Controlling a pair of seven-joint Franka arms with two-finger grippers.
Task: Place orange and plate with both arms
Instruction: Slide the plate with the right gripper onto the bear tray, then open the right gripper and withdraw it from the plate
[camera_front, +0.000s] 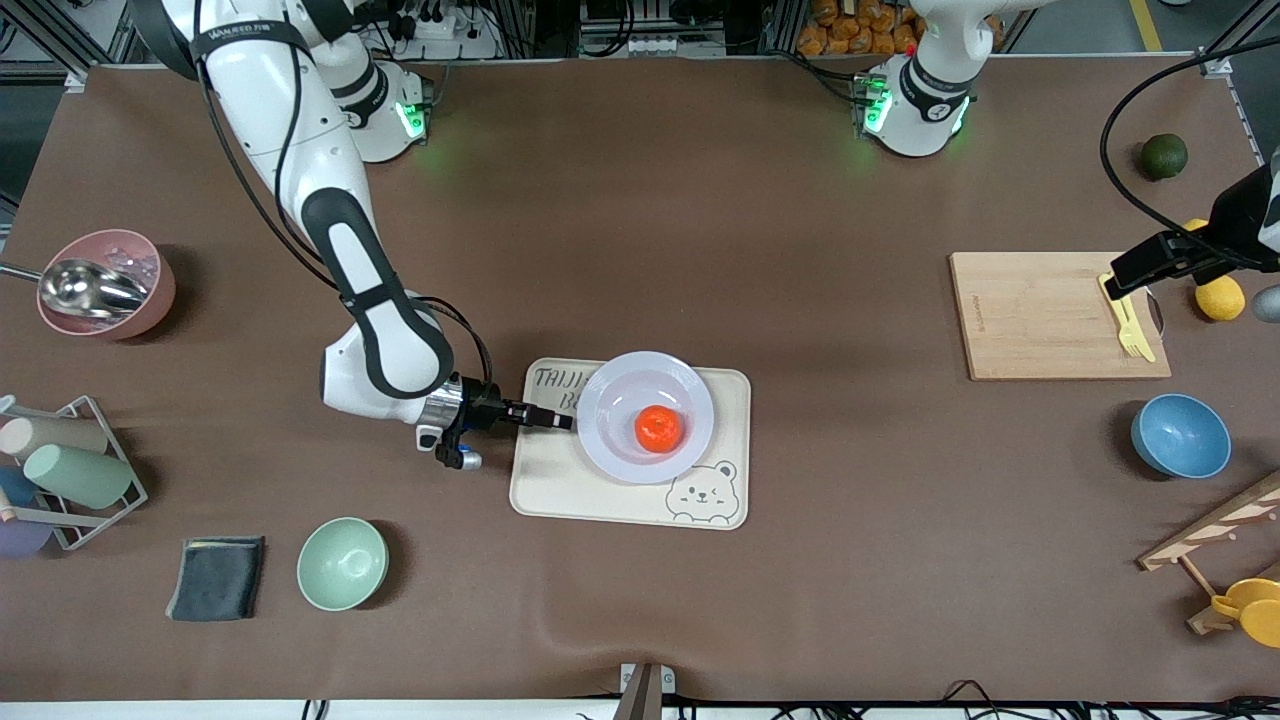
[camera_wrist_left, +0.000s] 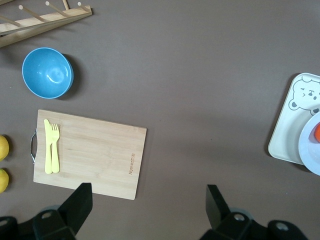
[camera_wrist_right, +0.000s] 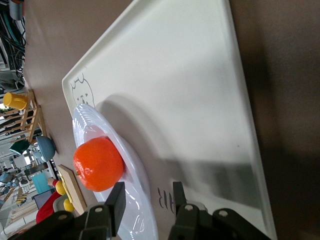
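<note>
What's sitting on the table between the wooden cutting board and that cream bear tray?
Nothing: between the cutting board and the bear tray lies only bare brown table, in the front view.

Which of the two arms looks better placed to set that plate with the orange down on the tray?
The right. Its gripper already grips the plate by the rim, orange inside, over the tray. The left gripper waits open above the cutting board.

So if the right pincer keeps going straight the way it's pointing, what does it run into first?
The right pincer already grips the rim of the plate lying on the bear tray. Straight on, it would likely meet the orange sitting in the plate's middle.
</note>
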